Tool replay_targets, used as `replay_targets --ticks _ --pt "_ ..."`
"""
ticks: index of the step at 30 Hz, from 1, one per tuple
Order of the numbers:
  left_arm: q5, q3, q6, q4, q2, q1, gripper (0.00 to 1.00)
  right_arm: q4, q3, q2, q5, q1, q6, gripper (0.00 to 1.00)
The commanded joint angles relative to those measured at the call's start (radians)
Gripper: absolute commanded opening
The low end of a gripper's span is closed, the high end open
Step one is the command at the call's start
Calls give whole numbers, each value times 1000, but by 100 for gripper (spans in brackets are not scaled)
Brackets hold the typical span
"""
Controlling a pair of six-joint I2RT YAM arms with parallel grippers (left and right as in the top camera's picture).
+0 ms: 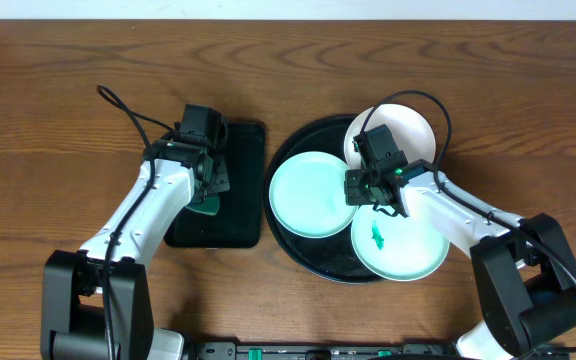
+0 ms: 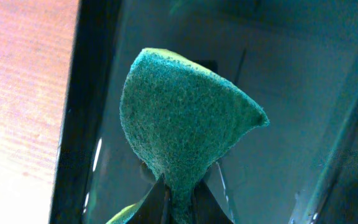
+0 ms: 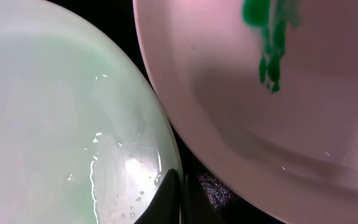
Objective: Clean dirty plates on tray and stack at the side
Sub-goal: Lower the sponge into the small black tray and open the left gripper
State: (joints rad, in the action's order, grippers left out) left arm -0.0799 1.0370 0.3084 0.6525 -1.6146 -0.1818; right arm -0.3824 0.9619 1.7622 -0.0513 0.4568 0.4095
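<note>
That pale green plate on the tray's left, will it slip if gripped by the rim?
Probably slippery: the plate shows droplets and a wet sheen. It looks rigid and shallow, so a push would likely slide it on the glossy tray rather than tip it.

Rough, fibrous green sponge (image 2: 179, 130); smooth, glossy black left tray (image 1: 243, 160). The plates (image 1: 308, 195) were glossy with a wet sheen, the round tray (image 1: 318, 262) glossy black, the table (image 1: 68, 100) dull, grained wood.
</note>
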Motion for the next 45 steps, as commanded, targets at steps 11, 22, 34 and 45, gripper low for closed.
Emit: replay_targets --ticks 11,22,34,45 --pt "47 -110 -27 -128 0 -66 7 1 5 -20 -9 10 -6 1" --pt "47 -118 -10 -161 0 -145 7 1 5 -20 -9 10 -6 1" --pt "47 -118 26 -161 0 -221 7 1 5 -20 -9 10 -6 1" --pt "47 -117 53 -168 0 -258 8 1 5 -20 -9 10 -6 1"
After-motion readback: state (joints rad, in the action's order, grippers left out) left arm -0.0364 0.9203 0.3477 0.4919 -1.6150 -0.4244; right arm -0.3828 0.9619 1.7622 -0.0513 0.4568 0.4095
